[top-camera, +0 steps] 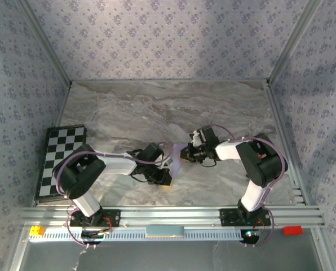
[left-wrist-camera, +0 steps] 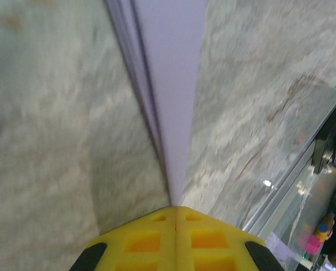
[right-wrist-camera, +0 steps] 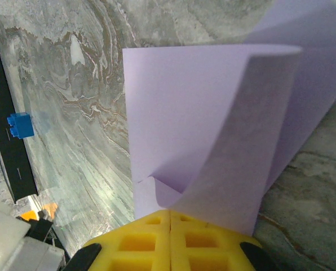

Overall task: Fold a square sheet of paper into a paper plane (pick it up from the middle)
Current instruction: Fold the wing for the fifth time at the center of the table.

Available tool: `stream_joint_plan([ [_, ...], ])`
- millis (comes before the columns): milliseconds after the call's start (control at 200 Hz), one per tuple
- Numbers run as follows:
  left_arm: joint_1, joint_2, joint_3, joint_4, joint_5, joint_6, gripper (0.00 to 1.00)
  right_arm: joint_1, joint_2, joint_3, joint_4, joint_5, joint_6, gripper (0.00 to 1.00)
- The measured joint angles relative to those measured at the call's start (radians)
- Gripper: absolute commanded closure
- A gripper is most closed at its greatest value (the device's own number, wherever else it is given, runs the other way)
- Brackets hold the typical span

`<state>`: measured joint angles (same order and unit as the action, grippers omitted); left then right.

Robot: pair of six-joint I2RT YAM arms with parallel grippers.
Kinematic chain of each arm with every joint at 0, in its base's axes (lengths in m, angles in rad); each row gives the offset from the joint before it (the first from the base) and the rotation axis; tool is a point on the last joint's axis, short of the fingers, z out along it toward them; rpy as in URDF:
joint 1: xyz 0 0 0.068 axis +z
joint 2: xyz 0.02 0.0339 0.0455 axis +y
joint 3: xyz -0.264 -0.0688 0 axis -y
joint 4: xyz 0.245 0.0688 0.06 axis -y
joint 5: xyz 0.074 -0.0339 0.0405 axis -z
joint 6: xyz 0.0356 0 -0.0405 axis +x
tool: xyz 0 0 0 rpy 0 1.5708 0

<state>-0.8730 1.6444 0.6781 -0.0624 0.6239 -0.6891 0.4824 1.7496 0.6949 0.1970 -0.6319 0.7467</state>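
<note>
My left tool [top-camera: 167, 178] and my right tool [top-camera: 186, 153] meet mid-desk [top-camera: 157, 107], toward its near edge. The square sheet of paper [top-camera: 176, 161] is between them, pinched in each. The board [top-camera: 61, 161] lies along the desk's left edge, beside my left arm.

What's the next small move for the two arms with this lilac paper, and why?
Probably lower the right gripper slightly toward the marble table, to flatten the fold. Both it and the left gripper are shut on the square sheet of paper, which lies in tight layers at the left gripper but bows in a loose, uncreased curl at the right.
</note>
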Motion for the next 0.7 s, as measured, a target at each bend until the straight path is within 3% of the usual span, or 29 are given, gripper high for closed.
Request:
stream_joint_plan([
  [280,0.045,-0.177,-0.009,0.005,-0.034,-0.030,0.97,0.001,0.000,0.000,0.000,0.000,0.000,0.93],
  [405,0.088,-0.099,0.074,0.026,-0.034,-0.051,0.99,0.001,0.000,0.000,0.001,0.000,0.001,0.93],
  [700,0.090,0.125,0.246,0.070,-0.040,-0.072,1.00,0.003,-0.003,-0.002,0.002,0.007,0.002,0.93],
])
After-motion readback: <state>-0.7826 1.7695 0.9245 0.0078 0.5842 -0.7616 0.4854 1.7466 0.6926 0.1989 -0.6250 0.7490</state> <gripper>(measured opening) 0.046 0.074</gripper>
